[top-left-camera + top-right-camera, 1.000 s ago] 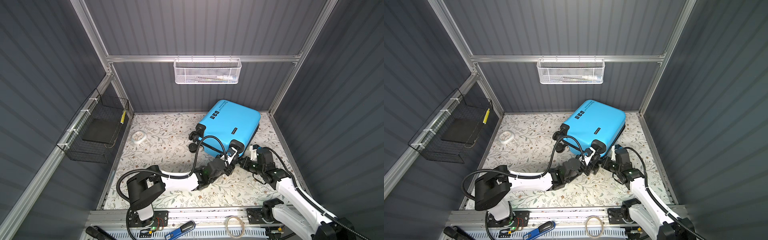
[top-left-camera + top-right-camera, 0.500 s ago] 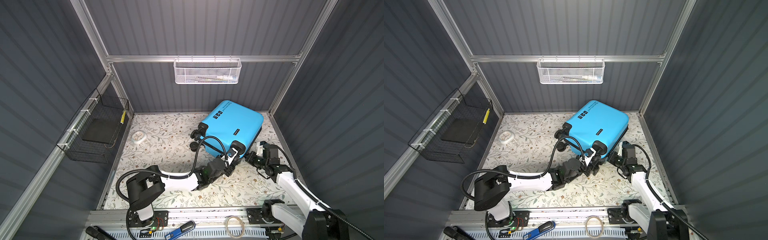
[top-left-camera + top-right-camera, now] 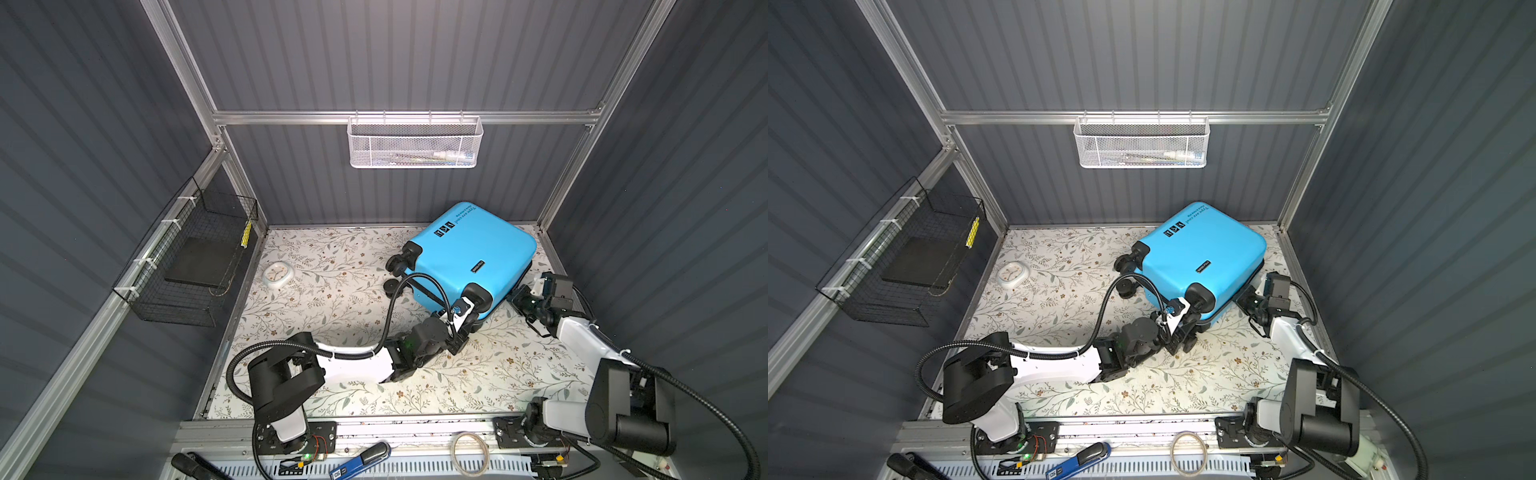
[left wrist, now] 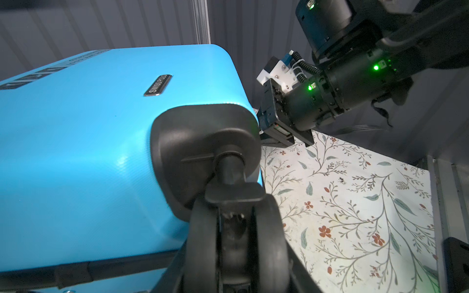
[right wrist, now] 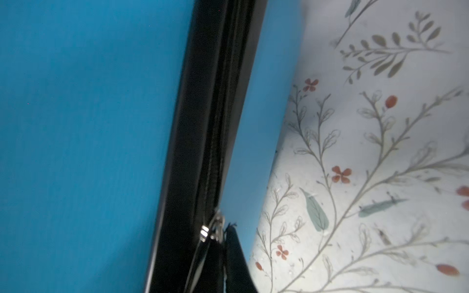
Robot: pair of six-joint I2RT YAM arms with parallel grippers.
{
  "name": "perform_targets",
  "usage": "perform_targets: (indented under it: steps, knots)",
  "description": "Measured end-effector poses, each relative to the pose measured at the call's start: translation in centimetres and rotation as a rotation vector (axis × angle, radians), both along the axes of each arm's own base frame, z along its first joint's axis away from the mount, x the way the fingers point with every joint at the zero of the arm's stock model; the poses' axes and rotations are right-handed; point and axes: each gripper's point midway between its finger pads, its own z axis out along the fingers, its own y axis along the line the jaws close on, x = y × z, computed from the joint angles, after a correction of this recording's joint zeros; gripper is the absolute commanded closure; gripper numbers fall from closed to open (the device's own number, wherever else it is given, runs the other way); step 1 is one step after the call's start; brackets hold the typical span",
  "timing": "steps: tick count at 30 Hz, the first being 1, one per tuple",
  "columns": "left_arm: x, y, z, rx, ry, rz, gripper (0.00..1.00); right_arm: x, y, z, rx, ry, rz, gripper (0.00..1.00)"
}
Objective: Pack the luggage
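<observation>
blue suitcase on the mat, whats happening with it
The luggage lies flat, lid down, on the floral mat. The left gripper is clamped around a near-corner spinner wheel, apparently steadying the case. The right gripper, shut, sits at the zipper on the case's side, by the slider; whether it pinches the pull is unclear.

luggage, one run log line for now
luggage: lying, halves together | left gripper: jaws closed on wheel | right gripper: jaws shut at zipper
</observation>
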Motion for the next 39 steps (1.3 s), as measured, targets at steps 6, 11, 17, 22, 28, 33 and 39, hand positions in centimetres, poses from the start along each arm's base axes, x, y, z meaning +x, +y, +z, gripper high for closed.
perform_targets:
  steps: [6,11,17,22,28,33,39]
  knots:
    - [-0.4,1.2,0.1,0.005,0.001,0.003,1.0,1.5,-1.9,-0.3,0.045,0.011,-0.034,1.0]
    - [-0.4,2.3,0.1,0.009,0.001,0.015,1.0,2.2,-2.1,-0.7,0.097,0.031,-0.022,1.0]
    - [-0.9,4.0,0.6,0.012,0.0,0.023,1.0,2.8,-1.3,-0.8,0.155,0.045,0.025,1.0]
    - [-1.6,5.4,2.3,-0.024,-0.017,0.032,1.0,4.1,-3.0,-0.6,0.14,0.001,-0.023,0.62]
    - [-1.5,6.0,4.7,-0.092,-0.041,0.057,1.0,2.7,-9.6,-0.7,0.044,0.002,-0.27,0.43]
    - [-1.3,7.0,4.5,-0.085,-0.043,0.089,1.0,1.2,-9.9,1.4,-0.014,-0.029,-0.312,0.4]
    - [-0.9,9.1,5.4,-0.073,-0.053,0.155,0.79,1.7,-10.8,3.5,-0.046,-0.046,-0.336,0.29]
